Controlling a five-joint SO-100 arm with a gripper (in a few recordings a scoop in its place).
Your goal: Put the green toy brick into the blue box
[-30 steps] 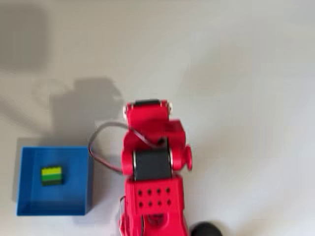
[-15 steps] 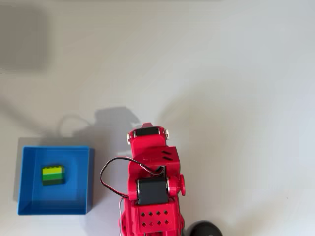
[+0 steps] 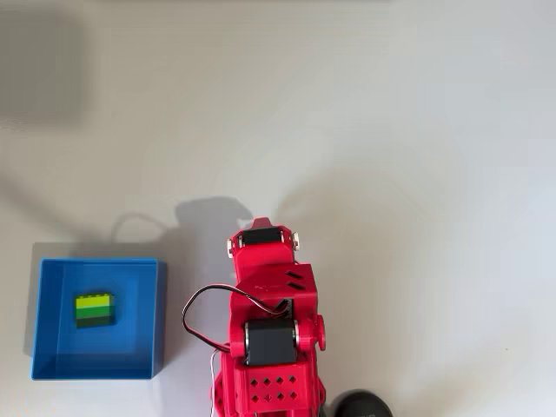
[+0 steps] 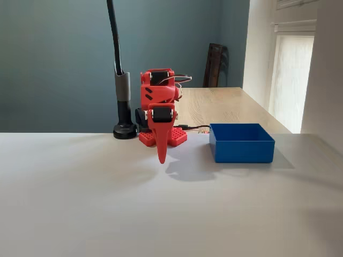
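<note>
While I am looking through the fixed view, the gripper (image 4: 161, 155) is hanging point-down just above the bench (image 4: 80, 203), its red fingers pressed together into a single tapered spike and carrying nothing. I am reading that folded, nose-down pose as a parked one, since the gripper is well clear of everything and the job looks finished to me.

Moving outward in the overhead view, I am seeing the red arm (image 3: 269, 334) bunched up at about six o'clock in the picture, with a black servo block set into its printed plastic shell and a thin dark cable looping off toward nine o'clock. Its base plate is showing a grid of small diamond holes.

At roughly eight o'clock from the arm, well apart from it, the blue box (image 3: 159, 317) is sitting flat on the bench. It is a shallow square tray of smooth bright plastic with thin upright walls. The green toy brick (image 3: 94, 310) is lying inside it, on the floor of the tray, a little toward nine o'clock of centre and touching no wall. Its lime upper band is sitting over a darker green one, edges crisp and blocky.

In the fixed view a black pole (image 4: 121, 80) on a round foot is standing beside the arm, likely a camera or lamp stand.
</note>
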